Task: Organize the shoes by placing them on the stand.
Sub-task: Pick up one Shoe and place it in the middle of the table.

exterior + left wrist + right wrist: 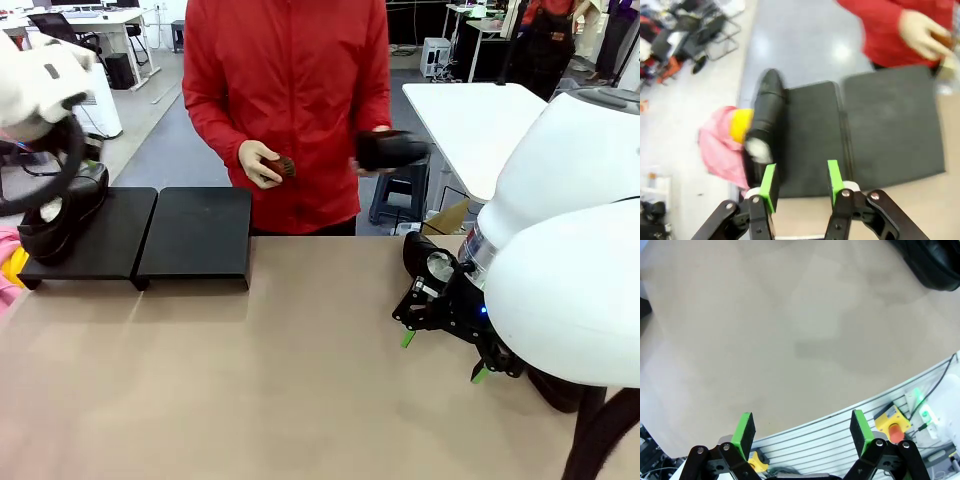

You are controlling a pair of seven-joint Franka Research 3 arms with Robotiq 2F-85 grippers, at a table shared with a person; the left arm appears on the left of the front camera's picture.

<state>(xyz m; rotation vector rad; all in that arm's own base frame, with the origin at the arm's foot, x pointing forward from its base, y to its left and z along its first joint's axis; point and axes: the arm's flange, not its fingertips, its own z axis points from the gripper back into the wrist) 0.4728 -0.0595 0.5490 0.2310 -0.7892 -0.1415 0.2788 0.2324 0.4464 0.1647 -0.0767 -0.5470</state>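
right tool (802, 426) open, shoe (60, 215) on stand (195, 235)

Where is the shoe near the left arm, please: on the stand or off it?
On it: the shoe rests along the left edge of the stand.

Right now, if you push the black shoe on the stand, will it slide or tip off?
It probably slides easily: the shoe looks glossy and the stand is flat. It sits at the stand's outer edge, so a sideways push might tip it off.
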